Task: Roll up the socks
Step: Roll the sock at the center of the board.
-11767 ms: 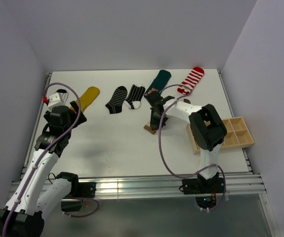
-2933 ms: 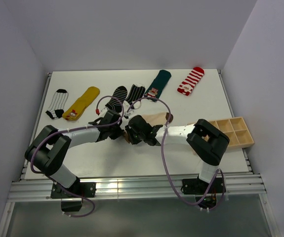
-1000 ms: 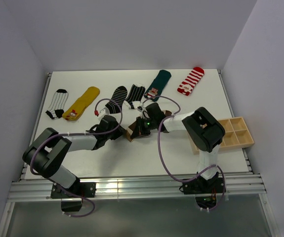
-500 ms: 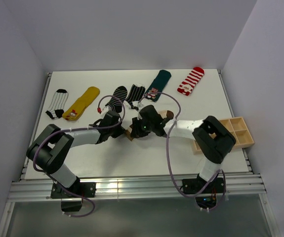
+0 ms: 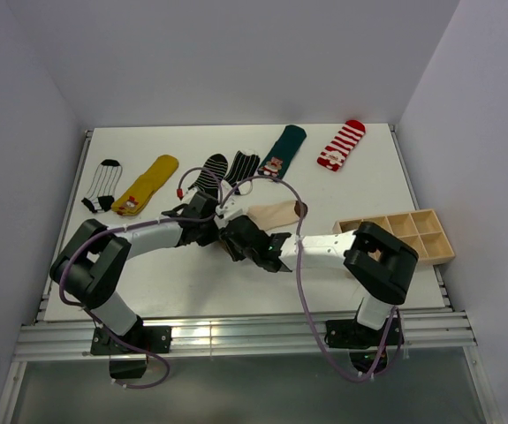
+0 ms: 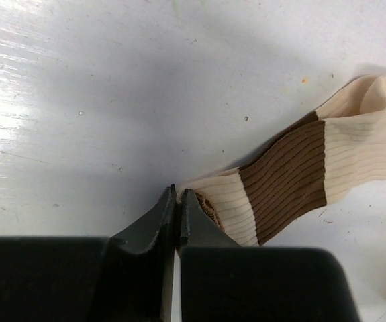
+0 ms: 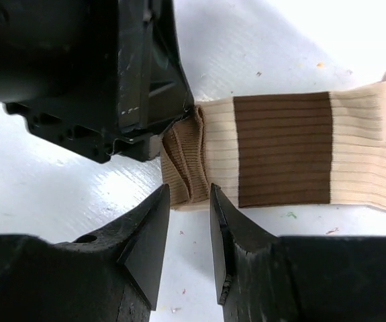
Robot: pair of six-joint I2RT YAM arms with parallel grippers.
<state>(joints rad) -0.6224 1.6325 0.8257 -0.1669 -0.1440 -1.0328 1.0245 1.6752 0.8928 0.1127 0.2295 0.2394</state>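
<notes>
A cream sock with a brown band (image 5: pixel 276 214) lies mid-table, stretched flat toward the right. My left gripper (image 6: pixel 177 193) is shut on the edge of its folded tan cuff (image 7: pixel 184 161). In the top view that gripper (image 5: pixel 211 228) reaches in from the left. My right gripper (image 7: pixel 189 189) stands open at the cuff's near edge, and the fabric lies just past its fingertips, untouched. From above, the right gripper (image 5: pixel 234 238) sits close beside the left one. The left gripper's black body (image 7: pixel 139 87) fills the upper left of the right wrist view.
Along the back lie a black-and-white striped sock (image 5: pixel 102 185), a yellow sock (image 5: pixel 148 182), two dark striped socks (image 5: pixel 208 177), a teal sock (image 5: pixel 283 147) and a red-and-white striped sock (image 5: pixel 342 144). A wooden compartment tray (image 5: pixel 413 234) stands at the right edge.
The left gripper has closed on the sock's cuff. The right gripper has opened and swung from the far side of the cuff round to its near side.
</notes>
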